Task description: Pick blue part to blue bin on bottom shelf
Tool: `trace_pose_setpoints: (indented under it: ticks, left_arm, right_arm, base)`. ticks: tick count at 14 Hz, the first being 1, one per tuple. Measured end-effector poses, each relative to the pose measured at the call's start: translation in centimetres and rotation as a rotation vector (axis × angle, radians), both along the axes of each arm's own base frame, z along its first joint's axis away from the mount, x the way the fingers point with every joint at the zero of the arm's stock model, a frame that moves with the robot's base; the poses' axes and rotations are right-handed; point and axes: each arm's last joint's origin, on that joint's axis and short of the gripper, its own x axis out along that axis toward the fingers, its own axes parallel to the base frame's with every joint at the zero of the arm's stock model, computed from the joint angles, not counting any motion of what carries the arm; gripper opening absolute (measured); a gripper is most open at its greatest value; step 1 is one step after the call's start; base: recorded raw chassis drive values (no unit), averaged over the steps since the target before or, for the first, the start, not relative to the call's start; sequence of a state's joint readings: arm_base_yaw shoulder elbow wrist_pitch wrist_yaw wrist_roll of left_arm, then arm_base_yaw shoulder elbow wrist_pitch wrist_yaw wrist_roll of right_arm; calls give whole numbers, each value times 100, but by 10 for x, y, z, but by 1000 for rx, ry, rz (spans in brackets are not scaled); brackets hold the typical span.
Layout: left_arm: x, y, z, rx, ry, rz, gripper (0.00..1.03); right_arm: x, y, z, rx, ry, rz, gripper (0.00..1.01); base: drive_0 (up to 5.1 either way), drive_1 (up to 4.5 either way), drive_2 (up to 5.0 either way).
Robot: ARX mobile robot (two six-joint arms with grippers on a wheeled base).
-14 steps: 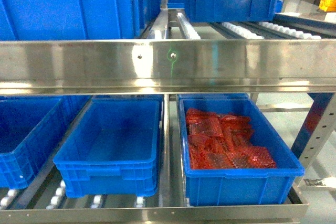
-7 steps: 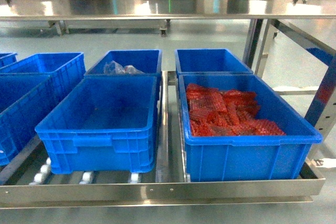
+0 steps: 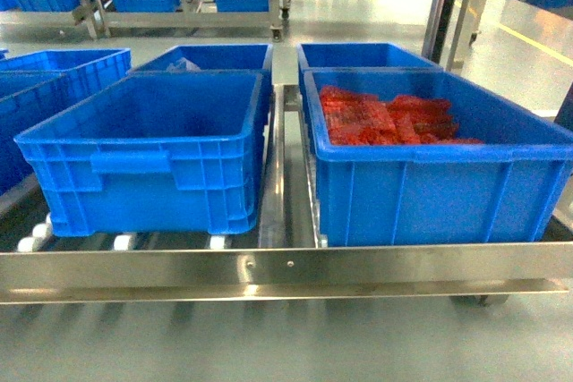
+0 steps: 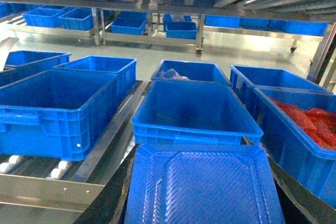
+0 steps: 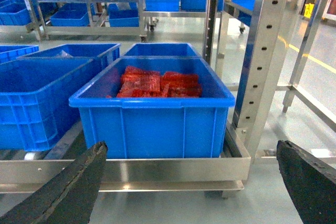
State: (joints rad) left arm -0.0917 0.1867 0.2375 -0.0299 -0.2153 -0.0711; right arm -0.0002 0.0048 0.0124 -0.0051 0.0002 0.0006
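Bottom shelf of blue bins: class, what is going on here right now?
A two-armed mobile robot faces the bottom shelf. Its left gripper holds a blue part, a flat moulded tray, in front of an empty blue bin. The part is not yet in the bin. The right gripper is open and empty, facing the bin of red parts. In the head view neither arm shows, only the bins on the white rollers.

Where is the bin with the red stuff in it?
The bin with the red stuff sits at the front right of the bottom shelf in the head view. An empty blue bin is beside it on the left, across the middle rail.
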Motion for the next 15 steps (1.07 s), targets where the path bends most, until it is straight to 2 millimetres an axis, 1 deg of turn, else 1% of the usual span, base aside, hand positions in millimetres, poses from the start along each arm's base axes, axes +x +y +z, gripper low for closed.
trace_pose_setpoints:
  ticks: [13,15]
  left_arm:
    - [0,0,0,0,0,-1,44]
    - [0,0,0,0,-1,0,44]
  right_arm:
    - [0,0,0,0,1,0,98]
    - [0,0,0,0,-1,0,98]
  base:
    - [0,0,0]
    - [-6,274,-286]
